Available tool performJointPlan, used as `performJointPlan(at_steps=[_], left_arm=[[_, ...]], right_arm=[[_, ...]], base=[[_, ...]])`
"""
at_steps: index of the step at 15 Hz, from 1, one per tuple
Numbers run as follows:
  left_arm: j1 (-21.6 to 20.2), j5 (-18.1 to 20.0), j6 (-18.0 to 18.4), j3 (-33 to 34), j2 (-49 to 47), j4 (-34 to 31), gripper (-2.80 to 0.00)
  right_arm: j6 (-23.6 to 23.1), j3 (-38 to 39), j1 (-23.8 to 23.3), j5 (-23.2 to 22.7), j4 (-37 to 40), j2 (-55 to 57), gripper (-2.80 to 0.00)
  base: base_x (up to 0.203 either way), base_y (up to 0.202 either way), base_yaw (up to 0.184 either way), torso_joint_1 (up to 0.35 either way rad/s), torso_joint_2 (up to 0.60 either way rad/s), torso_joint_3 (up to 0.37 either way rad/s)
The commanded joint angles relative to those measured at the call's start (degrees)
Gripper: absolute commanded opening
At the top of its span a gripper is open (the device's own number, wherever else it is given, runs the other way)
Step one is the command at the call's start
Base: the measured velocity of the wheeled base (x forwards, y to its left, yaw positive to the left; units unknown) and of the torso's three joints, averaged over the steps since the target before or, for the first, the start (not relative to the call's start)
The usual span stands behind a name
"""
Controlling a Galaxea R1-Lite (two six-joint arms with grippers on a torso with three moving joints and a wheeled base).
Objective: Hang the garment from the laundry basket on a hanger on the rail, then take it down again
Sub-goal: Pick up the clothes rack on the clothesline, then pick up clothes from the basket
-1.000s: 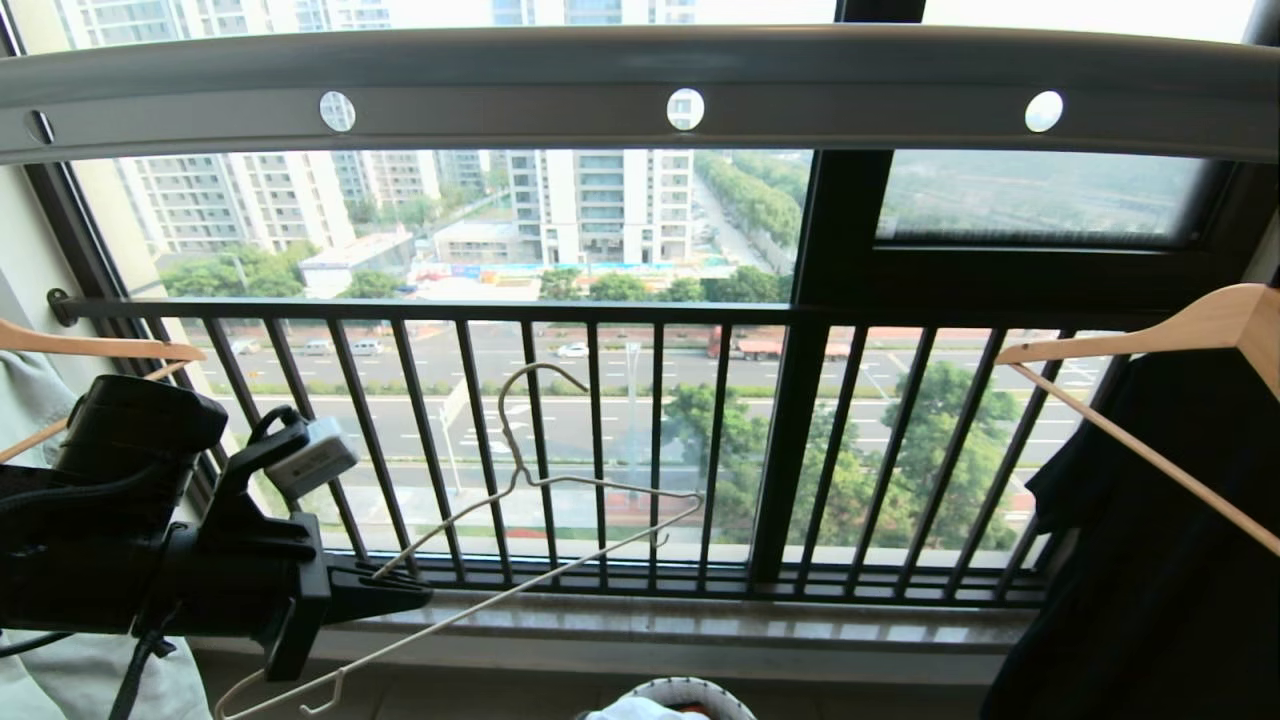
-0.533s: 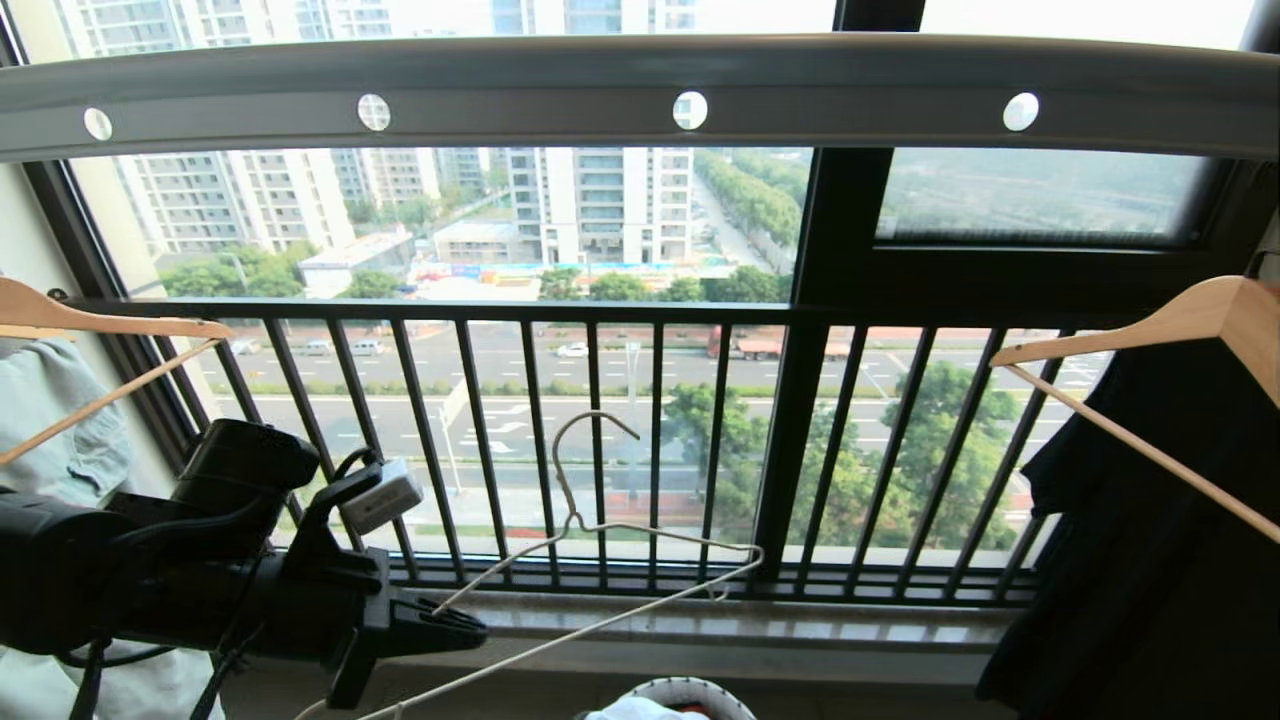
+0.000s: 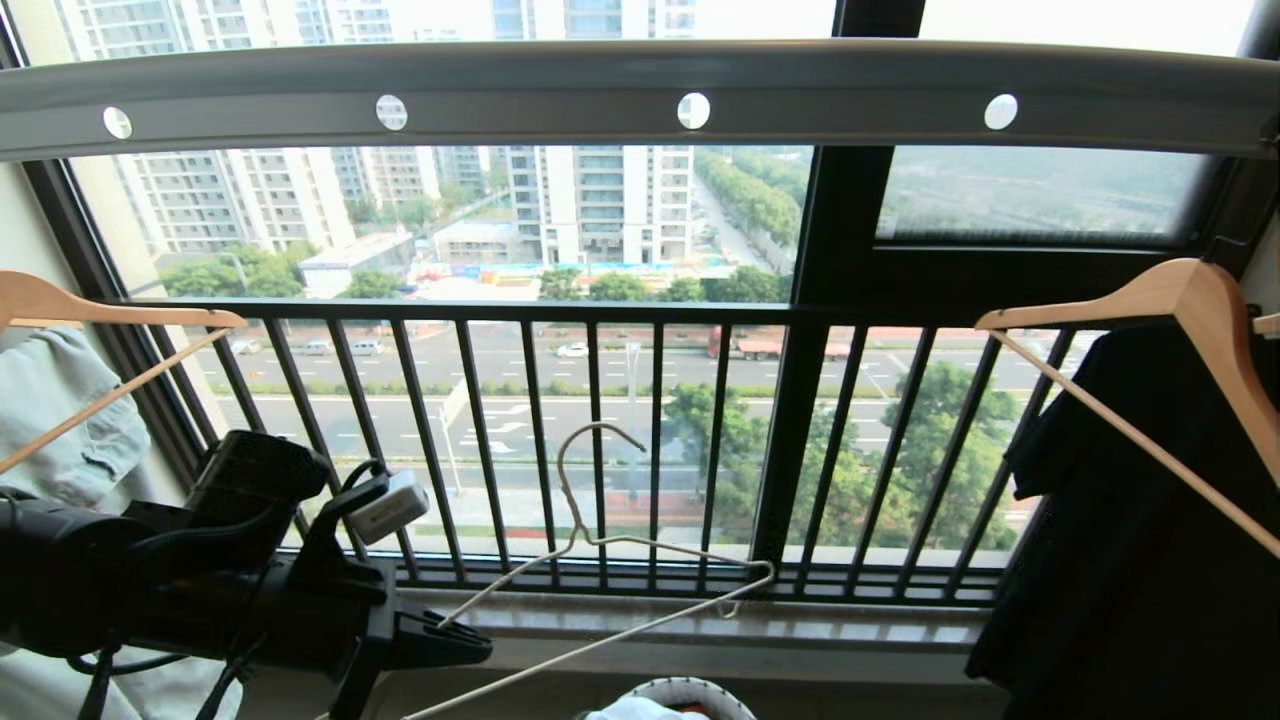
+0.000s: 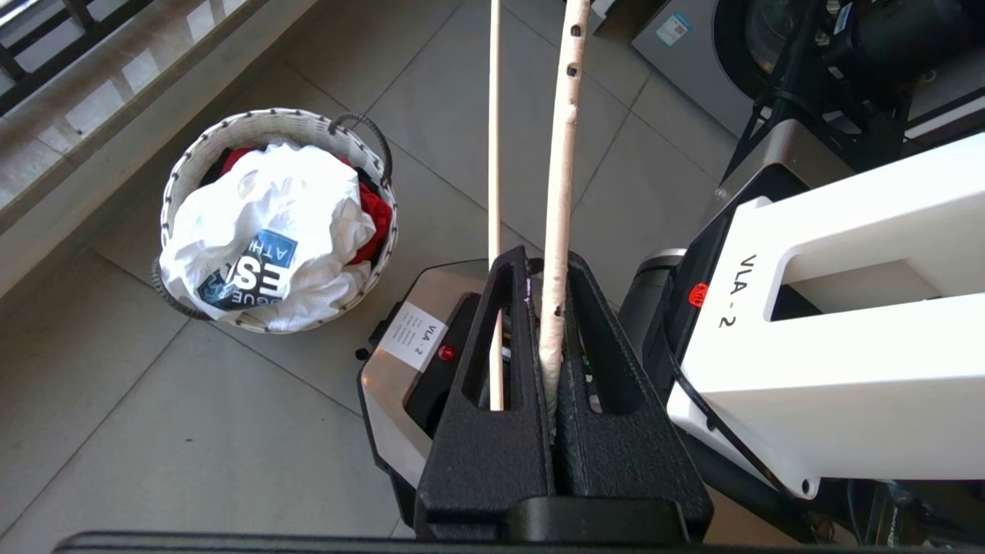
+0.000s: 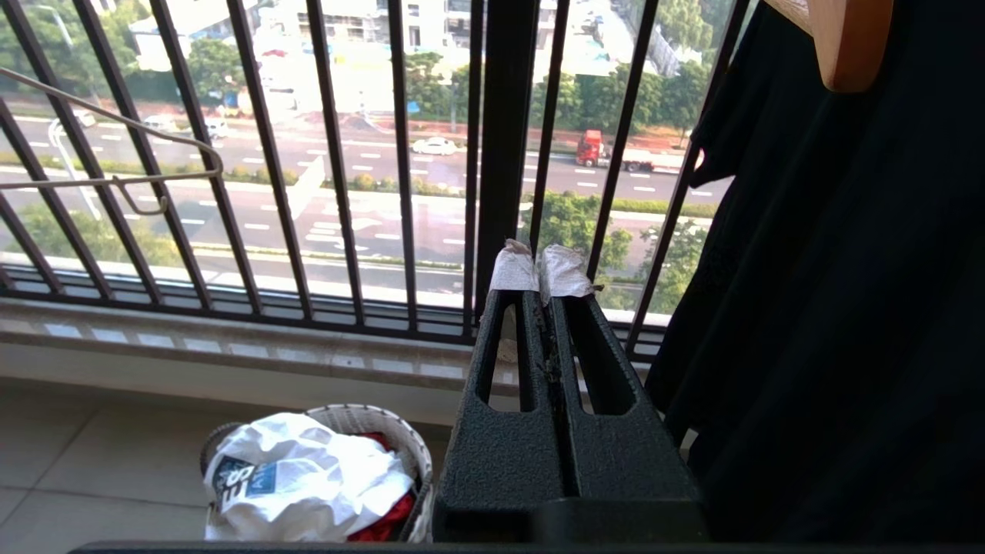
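On the grey tiled floor (image 4: pixel 115 400) just inside the marble windowsill (image 3: pixel 800 625), a small round white woven laundry basket with a dark twisted loop handle (image 4: pixel 231 127) holds the crumpled white short-sleeved T-shirt with a dark blue printed emblem (image 4: pixel 262 231), which lies on top of something red, not yet lifted out. Above it the black left gripper (image 4: pixel 550 308) is clamped on one shoulder wire of a thin cream-white wire hanger (image 3: pixel 600 540), gripped there, it seems, so that the long hook stays upright and the rest of the frame stays free for the shirt. The black right gripper with taped tips (image 5: pixel 545 277) is closed on nothing, parked at the robot's right beside a black garment (image 3: pixel 1130 560) that hangs from a thick light wooden hanger (image 3: pixel 1190 300). At the far left a second wooden hanger (image 3: pixel 60 305) carries a pale green denim garment (image 3: pixel 60 420). Beyond the sill stands the black barred window railing (image 3: pixel 560 440), and overhead runs the long wide grey metal rail with its row of round holes (image 3: pixel 560 95), where the dressed hanger is meant to go. Dressing the hanger looks like the next step.
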State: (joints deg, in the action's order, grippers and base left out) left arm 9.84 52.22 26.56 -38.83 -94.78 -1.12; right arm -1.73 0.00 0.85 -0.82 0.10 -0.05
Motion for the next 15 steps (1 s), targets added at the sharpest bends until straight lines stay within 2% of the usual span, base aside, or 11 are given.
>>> performJointPlan(at_steps=[1, 15], left_arm=[[0.2, 0.2, 0.2, 0.1, -0.4, 0.0, -2.8], [0.7, 0.2, 0.5, 0.2, -0.8, 0.0, -2.8]], right_arm=[[0.0, 0.0, 0.0, 0.0, 0.0, 0.0, -2.8], [0.0, 0.0, 0.0, 0.0, 0.0, 0.0, -2.8]], base=[[0.0, 0.0, 0.0, 0.0, 0.0, 0.0], [0.0, 0.0, 0.0, 0.0, 0.0, 0.0]])
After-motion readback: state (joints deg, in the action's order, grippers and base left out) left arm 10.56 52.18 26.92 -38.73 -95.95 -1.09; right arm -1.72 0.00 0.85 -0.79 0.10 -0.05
